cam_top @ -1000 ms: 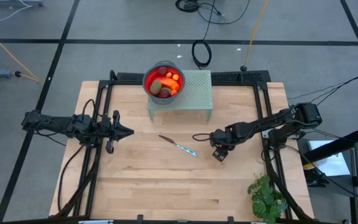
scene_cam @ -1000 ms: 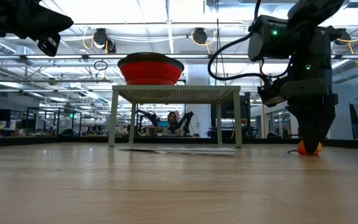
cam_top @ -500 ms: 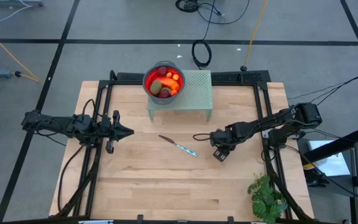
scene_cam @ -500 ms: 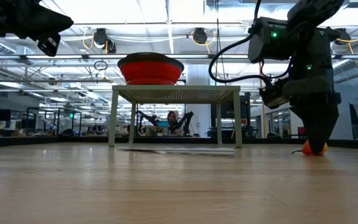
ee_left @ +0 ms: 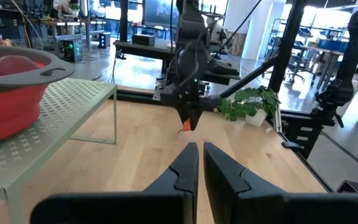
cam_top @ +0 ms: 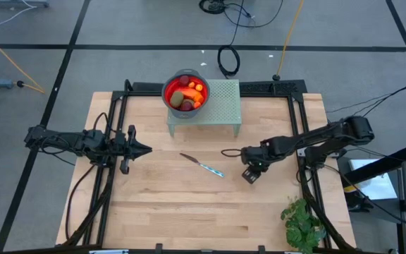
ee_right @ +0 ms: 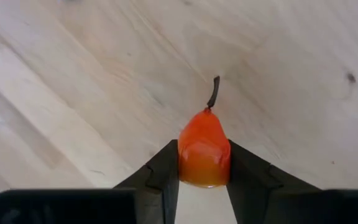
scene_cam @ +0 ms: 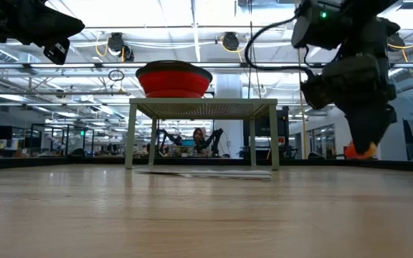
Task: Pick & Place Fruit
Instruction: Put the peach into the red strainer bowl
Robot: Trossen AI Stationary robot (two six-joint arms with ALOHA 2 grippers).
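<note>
My right gripper [scene_cam: 361,143] points down over the table's right middle [cam_top: 251,162] and is shut on a small orange pear-shaped fruit piece [ee_right: 204,152] with a dark stem. The piece also shows in the left wrist view [ee_left: 187,126]. A red bowl [cam_top: 185,92] holds several fruit pieces, orange, dark red and olive-brown, and stands on a pale green perforated stand [cam_top: 217,106] at the table's far middle. My left gripper [cam_top: 145,149] waits shut and empty above the table's left side [ee_left: 197,163]. My right gripper pinches the orange piece's wide body [ee_right: 202,167] between its two fingers, one on each side. The fingers come from above, pointing down. The piece is lifted clear of the table [scene_cam: 360,151], its stem end [ee_right: 214,93] sticking out past the fingertips.
A thin silver knife [cam_top: 203,166] lies on the wood between the two grippers, near the stand's front. A green leafy plant [cam_top: 302,224] stands at the table's near right corner. Black frame rails run along the table's left, right and far sides.
My right gripper has risen with the orange piece, which rested on the table a second ago and now hangs clear above it. The gripper has also drifted a little toward the table's right edge.
</note>
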